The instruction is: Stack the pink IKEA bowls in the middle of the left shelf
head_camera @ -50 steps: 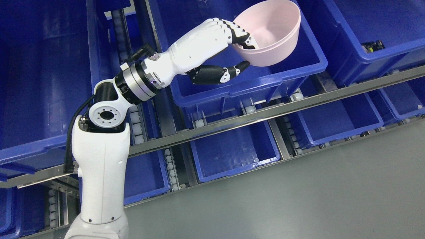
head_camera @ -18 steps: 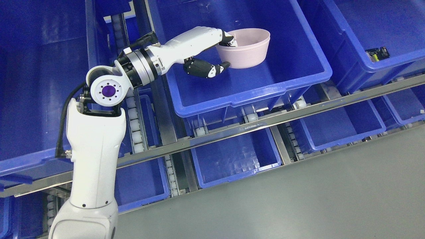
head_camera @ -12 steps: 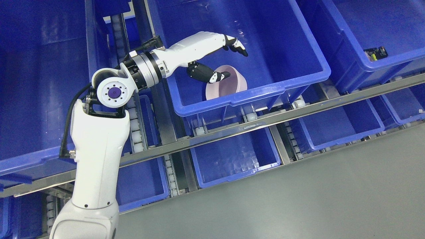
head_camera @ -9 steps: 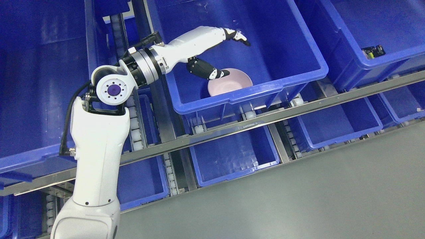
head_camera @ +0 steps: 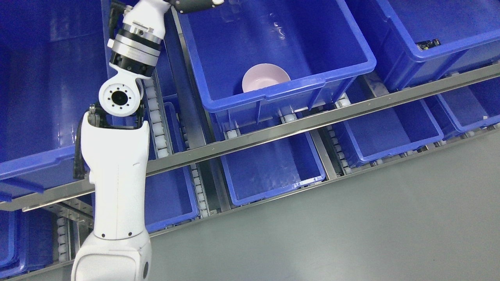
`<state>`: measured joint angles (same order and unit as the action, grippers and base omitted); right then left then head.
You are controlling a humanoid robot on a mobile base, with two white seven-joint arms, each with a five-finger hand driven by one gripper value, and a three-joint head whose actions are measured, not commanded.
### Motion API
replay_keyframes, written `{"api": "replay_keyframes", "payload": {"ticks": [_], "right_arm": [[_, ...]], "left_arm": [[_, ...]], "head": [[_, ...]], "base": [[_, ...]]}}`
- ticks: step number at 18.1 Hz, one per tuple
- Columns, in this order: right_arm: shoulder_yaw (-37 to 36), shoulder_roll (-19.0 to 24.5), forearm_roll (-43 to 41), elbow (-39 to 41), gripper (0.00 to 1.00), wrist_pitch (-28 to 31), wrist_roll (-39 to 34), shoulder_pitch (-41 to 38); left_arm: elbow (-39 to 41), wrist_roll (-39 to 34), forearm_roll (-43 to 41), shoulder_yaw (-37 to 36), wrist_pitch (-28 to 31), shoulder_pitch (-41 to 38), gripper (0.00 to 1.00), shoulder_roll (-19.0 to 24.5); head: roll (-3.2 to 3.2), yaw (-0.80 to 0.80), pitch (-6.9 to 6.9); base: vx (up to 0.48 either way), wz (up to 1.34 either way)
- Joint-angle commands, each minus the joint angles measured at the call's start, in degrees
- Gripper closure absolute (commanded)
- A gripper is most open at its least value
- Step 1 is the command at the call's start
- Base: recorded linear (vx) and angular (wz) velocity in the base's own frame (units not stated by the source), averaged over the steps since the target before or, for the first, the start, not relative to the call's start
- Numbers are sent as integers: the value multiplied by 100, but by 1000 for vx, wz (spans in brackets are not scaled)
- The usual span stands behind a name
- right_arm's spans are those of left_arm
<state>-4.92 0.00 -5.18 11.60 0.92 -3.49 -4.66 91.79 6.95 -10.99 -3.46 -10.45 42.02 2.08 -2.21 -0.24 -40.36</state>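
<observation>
Pale pink and round, a smooth plastic bowl (head_camera: 265, 77) is seen lying inside a large blue plastic bin (head_camera: 273, 54) on the middle level of the shelf; it rests on the bin floor close against the front wall, whose rim hides its lower edge. Only one bowl is visible in the bin. The white left arm (head_camera: 115, 164) is raised from the lower left, past a silver wrist ring, to the top edge of the picture, where only a dark part of the left hand (head_camera: 195, 4) is caught. The hand is held well apart from the bowl, and nothing is seen in it; whether the fingers are spread or curled cannot be told, since most of the hand is cut off by the frame. A metal rail (head_camera: 297, 127) is seen running beneath the bin, with smaller blue bins (head_camera: 269, 171) set on the level below and grey floor (head_camera: 351, 234) in front
</observation>
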Motion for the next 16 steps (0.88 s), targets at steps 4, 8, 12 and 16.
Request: {"api": "replay_keyframes", "payload": {"ticks": [4, 8, 12, 16], "right_arm": [[0, -100, 0, 0, 0, -4, -2, 1], [0, -100, 0, 0, 0, -4, 6, 1], [0, -100, 0, 0, 0, -4, -2, 1], [0, -100, 0, 0, 0, -4, 6, 1]], "left_arm": [[628, -801, 774, 118, 26, -1643, 0, -108], [673, -801, 783, 22, 52, -1881, 0, -108], [673, -800, 774, -119, 61, -2031, 0, -108], [682, -809, 783, -128, 61, -2136, 0, -108]], "head": [[0, 0, 0], [0, 0, 0], [0, 0, 0], [0, 0, 0]], "base": [[-91, 73], [-17, 16], [7, -4], [-29, -61]]}}
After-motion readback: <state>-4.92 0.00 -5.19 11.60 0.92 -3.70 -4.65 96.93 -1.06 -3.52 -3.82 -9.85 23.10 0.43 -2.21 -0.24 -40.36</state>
